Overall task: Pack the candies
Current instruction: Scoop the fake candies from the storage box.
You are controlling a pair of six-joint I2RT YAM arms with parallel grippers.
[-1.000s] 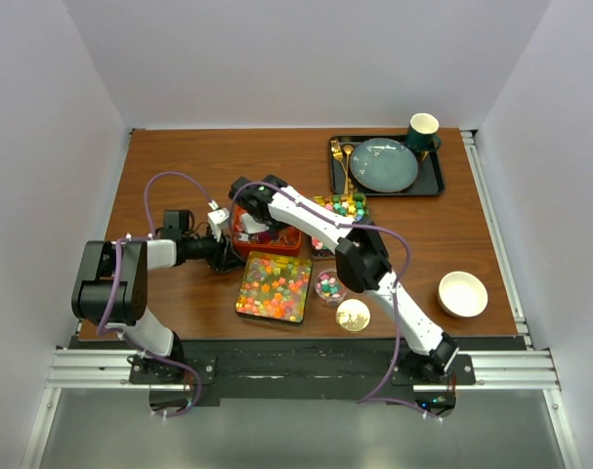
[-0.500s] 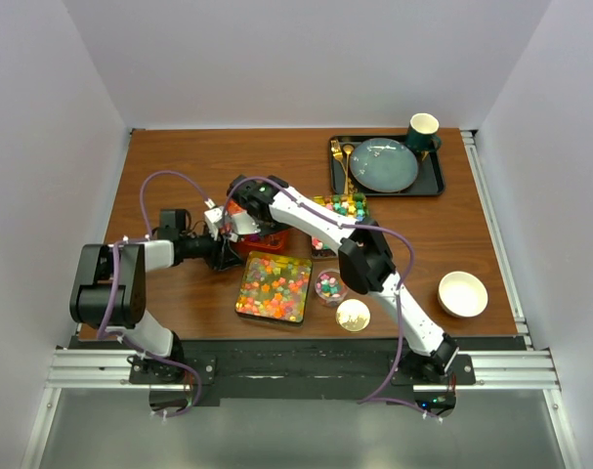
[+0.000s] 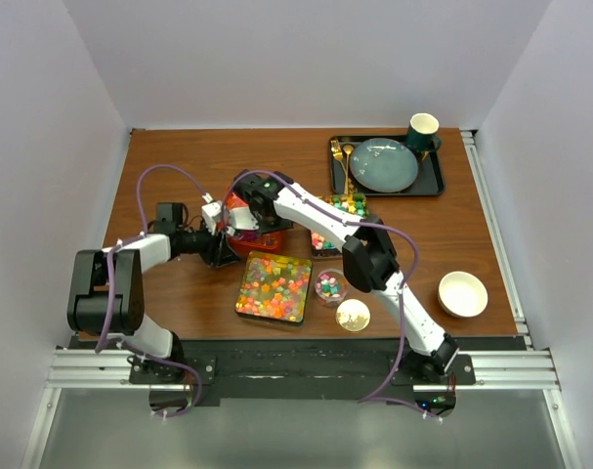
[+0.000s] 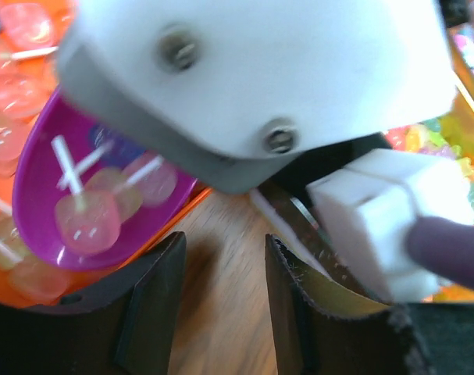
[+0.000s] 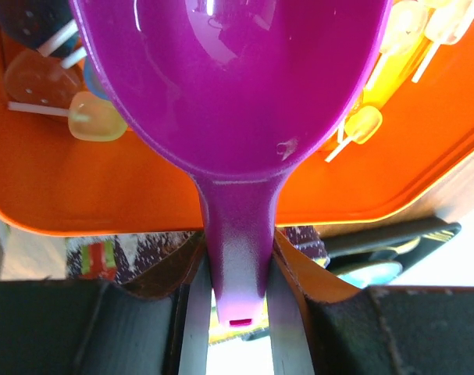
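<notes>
Star-shaped candies [image 3: 274, 286] fill a square tray at the front. Star-shaped candies [image 3: 346, 206] fill a box behind it, and some sit in a small jar [image 3: 328, 285]. My right gripper [image 3: 246, 212] [image 5: 237, 258] is shut on the handle of a purple scoop [image 5: 229, 86], held over an orange tray [image 3: 255, 234] of lollipops. In the left wrist view the scoop [image 4: 88, 195] carries a few lollipops. My left gripper [image 3: 223, 250] [image 4: 221, 258] is open and empty, low over the wood beside the orange tray's [image 4: 33, 293] edge.
A gold lid [image 3: 353, 316] lies by the jar. A white bowl [image 3: 463, 293] sits at the front right. A black tray [image 3: 433, 184] at the back right holds a teal plate [image 3: 383, 164], a cup [image 3: 423, 128] and gold cutlery.
My right gripper has carried the scoop left and a little toward the front over the orange tray. My left arm has shifted slightly back; its gripper stays by the tray.
</notes>
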